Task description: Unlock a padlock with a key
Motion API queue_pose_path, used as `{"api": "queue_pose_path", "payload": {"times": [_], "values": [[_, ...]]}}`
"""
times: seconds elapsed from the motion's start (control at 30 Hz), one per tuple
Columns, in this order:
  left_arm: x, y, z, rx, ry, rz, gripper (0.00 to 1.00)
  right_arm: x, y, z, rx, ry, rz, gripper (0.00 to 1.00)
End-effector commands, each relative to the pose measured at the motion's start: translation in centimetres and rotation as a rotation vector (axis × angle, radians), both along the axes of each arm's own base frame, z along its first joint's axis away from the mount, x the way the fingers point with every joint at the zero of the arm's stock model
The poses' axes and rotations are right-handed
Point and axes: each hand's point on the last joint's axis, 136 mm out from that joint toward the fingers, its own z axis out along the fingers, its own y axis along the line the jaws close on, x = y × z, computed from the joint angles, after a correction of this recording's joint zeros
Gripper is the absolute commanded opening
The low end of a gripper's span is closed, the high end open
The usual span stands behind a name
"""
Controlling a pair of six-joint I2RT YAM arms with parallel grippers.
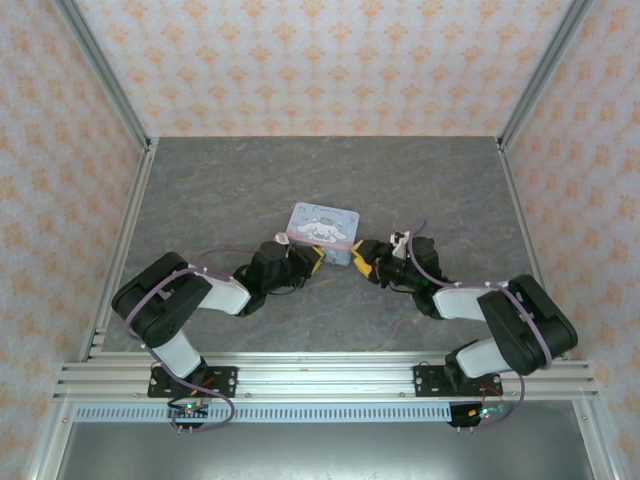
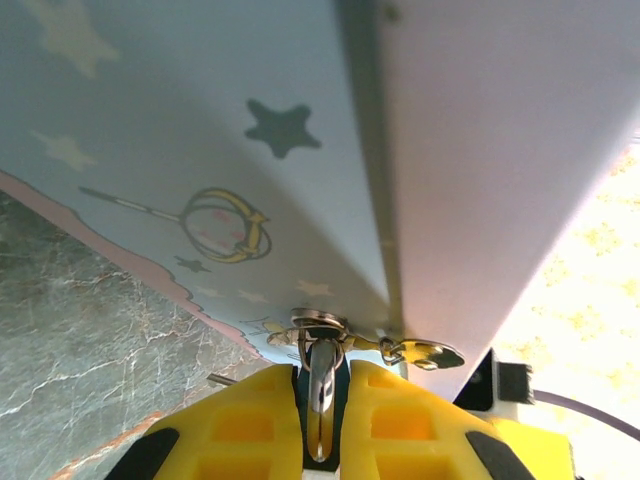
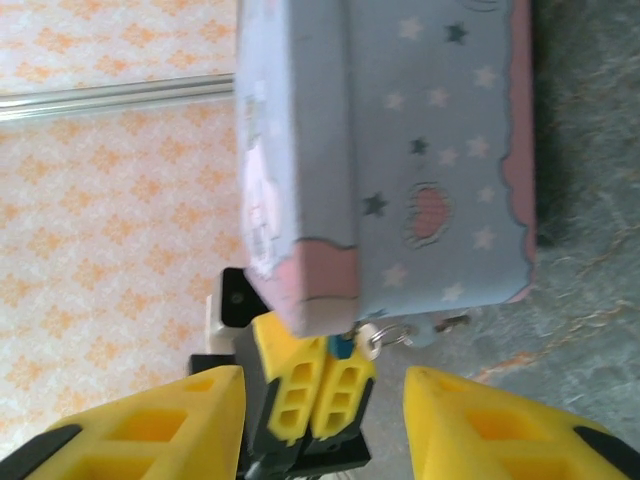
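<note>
Left gripper clamps padlock at tin box edge; right gripper spread.

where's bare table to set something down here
Bare table lies between the tin box and the back wall, and in the far corners. The near middle strip along the front rail is free too. Crowded at the box's near side, around left pincer and right pincer.

Your right gripper has its yellow fingers wide apart at the bottom, nothing pinched. Between them the left gripper is clamped tight on the padlock, a teal bit peeking out just under the tin box and its pink corner, with a silvery ring right beside it.
</note>
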Motion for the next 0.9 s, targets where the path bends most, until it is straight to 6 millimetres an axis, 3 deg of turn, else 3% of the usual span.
{"api": "queue_pose_path", "payload": {"times": [0.0, 0.27, 0.87], "values": [[0.2, -0.5, 2.5, -0.024, -0.08, -0.019, 0.0, -0.4, 0.1, 0.6, -0.029, -0.028, 0.022, 0.44], [0.3, -0.7, 2.8, -0.031, -0.087, -0.026, 0.0, -0.8, 2.3, 0.5, 0.002, -0.03, 0.031, 0.38], [0.2, -1.0, 3.9, -0.059, -0.1, -0.039, 0.0, 1.3, 5.2, 0.1, 0.026, -0.043, 0.036, 0.35]]}}
